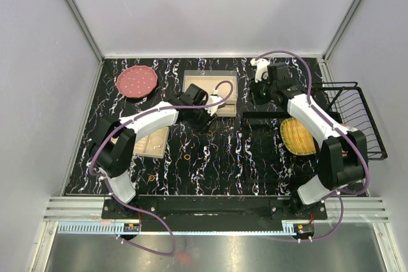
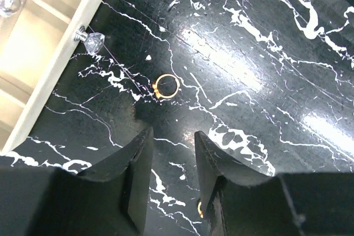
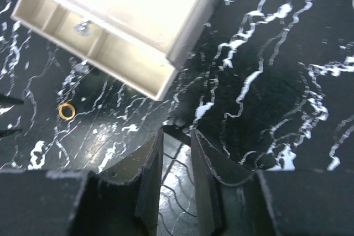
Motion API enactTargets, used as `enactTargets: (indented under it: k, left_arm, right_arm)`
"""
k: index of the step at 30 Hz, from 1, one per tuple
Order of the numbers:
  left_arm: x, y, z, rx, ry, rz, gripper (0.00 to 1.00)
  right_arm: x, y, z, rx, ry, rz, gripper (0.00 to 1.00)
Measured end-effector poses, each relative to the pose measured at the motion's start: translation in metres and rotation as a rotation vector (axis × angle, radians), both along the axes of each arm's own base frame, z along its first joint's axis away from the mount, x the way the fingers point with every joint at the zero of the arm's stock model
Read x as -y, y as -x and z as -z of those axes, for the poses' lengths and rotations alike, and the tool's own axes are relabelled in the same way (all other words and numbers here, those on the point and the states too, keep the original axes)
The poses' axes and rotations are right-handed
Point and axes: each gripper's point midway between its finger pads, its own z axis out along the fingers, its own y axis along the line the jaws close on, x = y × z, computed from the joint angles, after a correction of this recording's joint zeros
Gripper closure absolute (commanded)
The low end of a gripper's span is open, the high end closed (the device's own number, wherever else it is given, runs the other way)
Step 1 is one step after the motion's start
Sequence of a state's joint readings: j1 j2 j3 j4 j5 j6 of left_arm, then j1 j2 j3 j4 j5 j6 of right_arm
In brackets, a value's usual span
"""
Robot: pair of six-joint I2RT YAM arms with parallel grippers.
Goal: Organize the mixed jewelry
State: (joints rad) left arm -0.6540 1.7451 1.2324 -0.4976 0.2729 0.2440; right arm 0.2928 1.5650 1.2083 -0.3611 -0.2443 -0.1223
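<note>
Sorting is judged barely begun: only something pale can be made out in the beige tray (image 1: 157, 147), though its compartments are poorly resolved. At least three orange-gold rings are counted loose on the tabletop: a gold ring (image 2: 166, 86) just ahead of the left gripper (image 2: 174, 135), a second ring (image 1: 189, 155), and a third ring (image 1: 152, 178) nearer the bases. The left gripper and the right gripper (image 3: 176, 135) are both found parted and empty.

A black surface (image 1: 255, 157) veined with white, enclosed by plain pale grey walls (image 1: 210, 4) joined by aluminium corner rails (image 1: 76, 14). Bright overhead light glares off it.
</note>
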Motion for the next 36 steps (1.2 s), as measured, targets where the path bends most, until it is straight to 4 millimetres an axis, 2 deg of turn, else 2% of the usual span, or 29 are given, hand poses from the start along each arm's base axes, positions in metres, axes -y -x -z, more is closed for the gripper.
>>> enactTargets:
  k: [5, 11, 23, 36]
  left_arm:
    - [0.004, -0.001, 0.013, -0.026, -0.012, -0.035, 0.62]
    - [0.007, -0.007, 0.027, -0.037, -0.043, -0.063, 0.62]
    - [0.016, -0.028, 0.035, -0.026, -0.065, -0.099, 0.62]
    - [0.014, -0.027, 0.049, -0.053, -0.095, -0.114, 0.62]
  right_arm:
    - [0.019, -0.010, -0.008, 0.035, 0.012, 0.078, 0.68]
    - [0.029, -0.014, -0.009, 0.042, 0.014, 0.118, 0.68]
    - [0.030, -0.013, -0.007, 0.033, 0.010, 0.124, 0.68]
    - [0.029, -0.013, -0.006, 0.029, 0.006, 0.120, 0.68]
